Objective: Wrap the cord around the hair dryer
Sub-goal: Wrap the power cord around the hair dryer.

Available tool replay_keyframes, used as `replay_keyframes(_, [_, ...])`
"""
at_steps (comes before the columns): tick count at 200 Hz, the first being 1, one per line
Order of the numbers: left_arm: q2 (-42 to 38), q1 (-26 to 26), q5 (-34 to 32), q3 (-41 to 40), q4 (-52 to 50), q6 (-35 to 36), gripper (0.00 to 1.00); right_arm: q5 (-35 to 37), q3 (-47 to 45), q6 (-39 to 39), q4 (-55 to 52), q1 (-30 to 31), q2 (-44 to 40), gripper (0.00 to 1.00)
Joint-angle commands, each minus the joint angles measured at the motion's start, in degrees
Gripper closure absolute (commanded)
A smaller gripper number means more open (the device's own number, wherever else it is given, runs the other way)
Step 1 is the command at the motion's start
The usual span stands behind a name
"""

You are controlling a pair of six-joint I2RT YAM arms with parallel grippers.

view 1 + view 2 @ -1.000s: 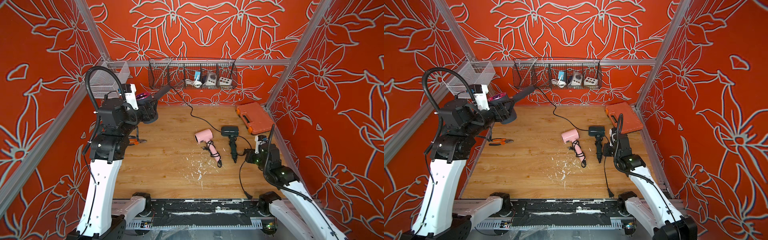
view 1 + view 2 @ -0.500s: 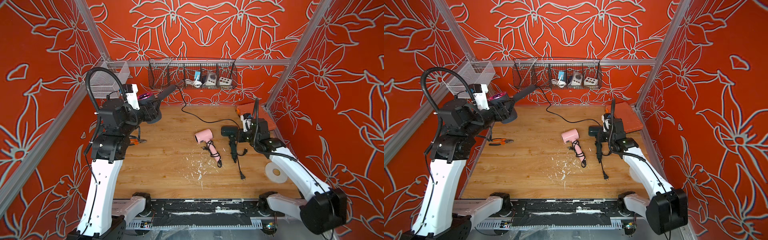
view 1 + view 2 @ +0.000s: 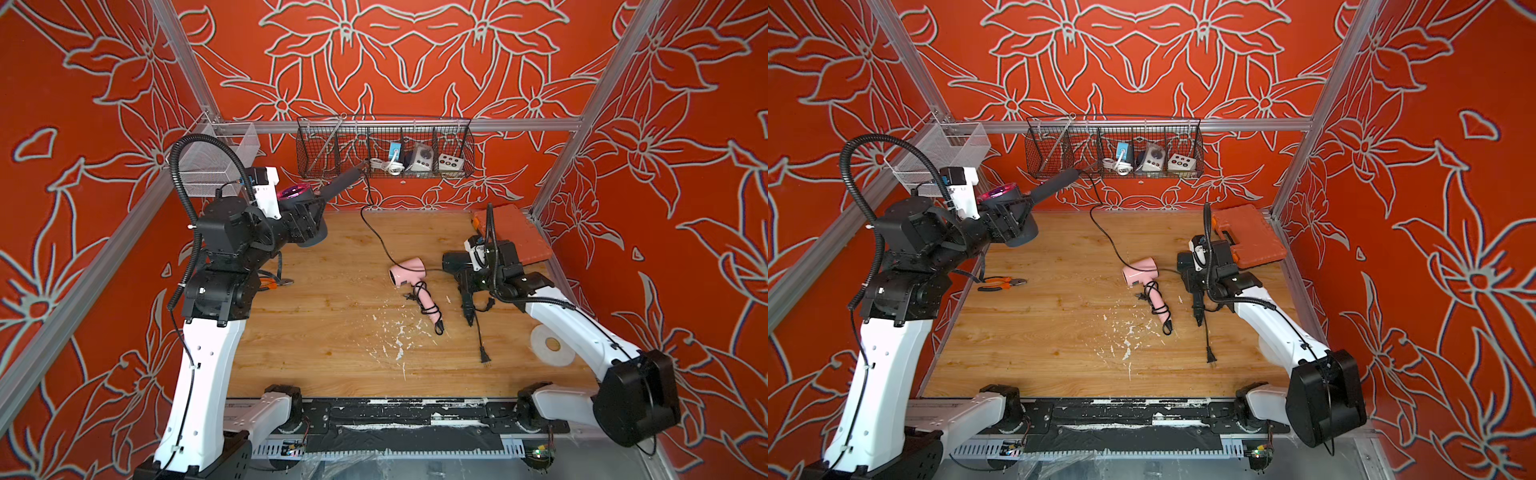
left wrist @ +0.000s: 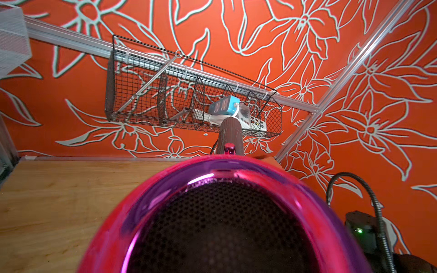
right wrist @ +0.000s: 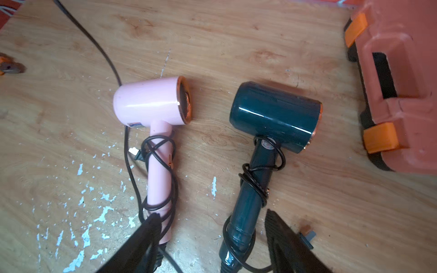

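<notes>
Hair dryer, place: the hair dryer (image 3: 341, 184) with the magenta rear ring is in the air above the table (image 3: 311, 332), at the upper left of both top views.
Barrel axis: roughly upright. The ring and grille face up and fill the lower part of the left wrist view, and the nozzle end points down.
Handle axis: slants up and to the right in both top views, with its tip at the lower edge of the wire basket (image 3: 324, 153), left of its middle.
Cord: the cord (image 3: 376, 237) leaves the handle tip, hangs free down to the wood at upper centre, then runs down and right to the pink dryer (image 3: 409, 270). I cannot tell where it ends.
Left gripper: the left gripper (image 3: 309, 216) is clamped on the barrel.
Right gripper: the right gripper (image 5: 211, 215) is right of centre in the top views, low over the table. Its jaws are wide apart and grip nothing. Its fingers (image 5: 142, 241) stand either side of the handle end of the dark green dryer (image 5: 274, 115).
Other dryers: both lie flat side by side, with cords looped around their handles.
</notes>
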Motion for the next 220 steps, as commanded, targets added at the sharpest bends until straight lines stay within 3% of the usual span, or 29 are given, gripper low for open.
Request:
replay_keyframes(1, [-0.1,0.4,-0.9,1.4,6.2,-1.9,1.0,4.5,-3.5,1.7,12.6,6.1,-1.4,0.18])
replay_keyframes(35, [0.1,0.4,-0.9,1.0,6.8,-4.3,1.0,15.3,-6.6,3.7,26.8,12.4,1.6,0.16])
replay_keyframes(85, [-0.3,0.4,2.4,-0.2,8.4,-8.0,1.0,24.3,-4.6,4.7,46.5,14.8,14.5,0.15])
replay_keyframes(130, [-0.6,0.4,3.8,0.2,7.2,-8.9,1.0,33.0,-1.6,-3.1,45.3,15.1,15.8,0.15])
replay_keyframes(159, [-1.2,0.4,5.4,-1.0,8.0,-10.0,1.0,28.0,1.3,-6.6,44.1,15.0,16.8,0.15])
replay_keyframes(198, [-1.0,0.4,7.4,-1.6,9.5,-11.8,1.0,21.9,4.9,-4.4,47.6,15.0,20.8,0.15])
replay_keyframes(220, [-0.9,0.4,8.3,-1.4,9.5,-12.6,1.0,23.1,6.5,-4.1,47.9,15.0,22.4,0.16])
